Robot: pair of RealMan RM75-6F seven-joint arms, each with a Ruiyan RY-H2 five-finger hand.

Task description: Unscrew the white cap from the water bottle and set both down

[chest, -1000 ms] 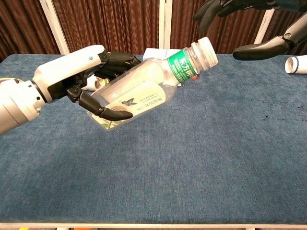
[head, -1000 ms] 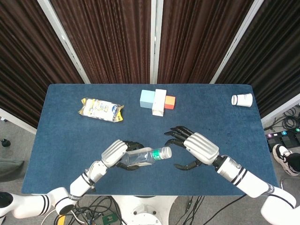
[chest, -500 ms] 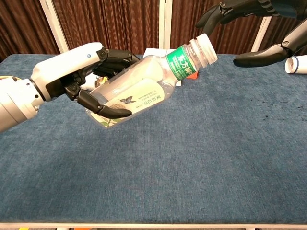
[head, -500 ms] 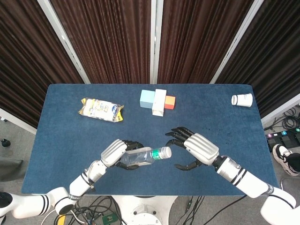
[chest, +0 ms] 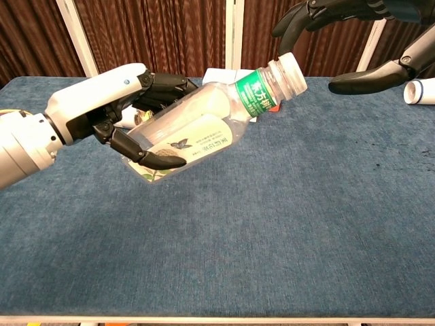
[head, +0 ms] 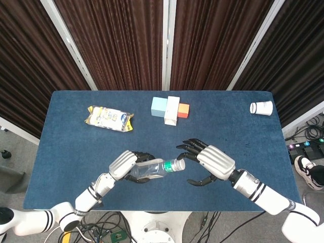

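My left hand grips a clear water bottle with a green label, holding it above the table, tilted with its neck up and to the right. The white cap sits on the bottle's neck. Just right of the cap hovers my right hand, fingers spread, thumb below and the other fingers above the cap. It holds nothing and does not touch the cap.
On the blue table lie a yellow snack packet at the back left, light blue, white and orange boxes at the back centre, and a tipped paper cup at the far right.
My right hand has edged left toward the cap. The bottle stayed still in my left hand's grip.
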